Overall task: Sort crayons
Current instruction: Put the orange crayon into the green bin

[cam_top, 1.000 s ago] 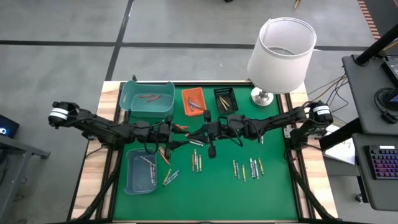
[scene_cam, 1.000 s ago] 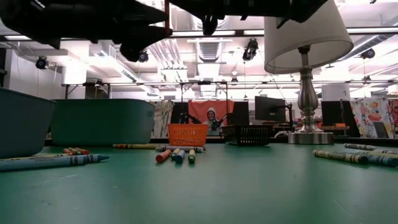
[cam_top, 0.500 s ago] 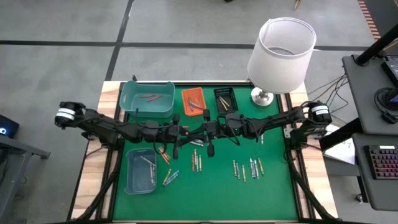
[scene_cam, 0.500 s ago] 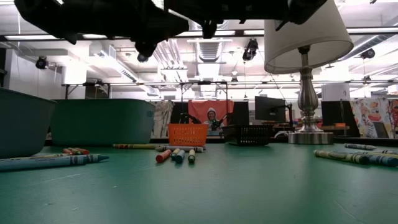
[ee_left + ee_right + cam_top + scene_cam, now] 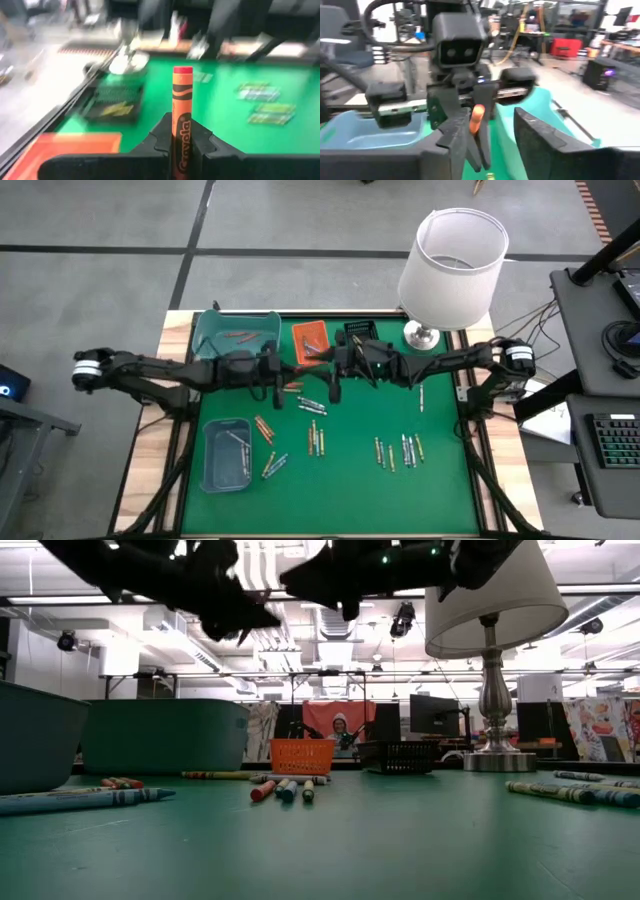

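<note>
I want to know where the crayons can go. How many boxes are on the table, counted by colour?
Teal box: 1
Pale blue box: 1
Orange box: 1
Black box: 1
Total: 4 boxes

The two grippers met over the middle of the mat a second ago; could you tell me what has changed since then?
An orange crayon changed hands: the left gripper closed on it, and the right gripper opened and let go. Both arms shifted toward the trays at the back. The crayons on the green mat, the trays and the lamp stayed put.
</note>
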{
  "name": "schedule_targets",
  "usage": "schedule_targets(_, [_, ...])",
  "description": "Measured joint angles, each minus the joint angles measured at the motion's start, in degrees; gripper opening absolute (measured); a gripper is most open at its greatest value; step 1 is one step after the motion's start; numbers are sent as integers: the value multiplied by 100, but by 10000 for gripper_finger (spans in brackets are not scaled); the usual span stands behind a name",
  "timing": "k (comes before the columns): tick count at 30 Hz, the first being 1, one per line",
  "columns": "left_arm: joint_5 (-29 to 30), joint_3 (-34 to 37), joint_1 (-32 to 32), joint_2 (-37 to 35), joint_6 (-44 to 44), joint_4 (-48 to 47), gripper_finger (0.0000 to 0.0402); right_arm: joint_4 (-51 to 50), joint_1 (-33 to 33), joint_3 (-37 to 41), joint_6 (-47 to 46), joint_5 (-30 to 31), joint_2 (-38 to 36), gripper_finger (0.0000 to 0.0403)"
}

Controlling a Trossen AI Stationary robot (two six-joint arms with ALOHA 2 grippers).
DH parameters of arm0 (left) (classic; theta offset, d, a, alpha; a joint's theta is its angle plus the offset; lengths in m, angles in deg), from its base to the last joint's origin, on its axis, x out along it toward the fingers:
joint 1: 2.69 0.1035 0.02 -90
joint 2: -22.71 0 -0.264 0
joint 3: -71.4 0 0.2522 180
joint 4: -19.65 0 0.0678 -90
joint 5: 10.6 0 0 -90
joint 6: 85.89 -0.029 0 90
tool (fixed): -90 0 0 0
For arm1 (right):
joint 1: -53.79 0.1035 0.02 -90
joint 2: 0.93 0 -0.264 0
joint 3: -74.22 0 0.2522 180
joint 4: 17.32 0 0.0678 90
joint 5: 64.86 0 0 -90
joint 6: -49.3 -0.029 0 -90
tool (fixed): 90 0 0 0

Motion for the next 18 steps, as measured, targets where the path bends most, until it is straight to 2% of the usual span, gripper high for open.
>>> schedule_targets(5, [-4,-585,966,-260,-204,-2178,2,-29,-584,0,-111,16,20,173])
schedule_targets(9, [-2,-1122,1972,-236,-534,-3415,2,-15,-937,0,-88,31,139,177])
schedule_targets(14, [-3,-1776,3325,230,-933,-4196,1,397,-1328,2,47,13,590,178])
schedule_targets(18, [-33,-2139,3881,721,-808,-5012,1,559,-1529,0,87,12,862,178])
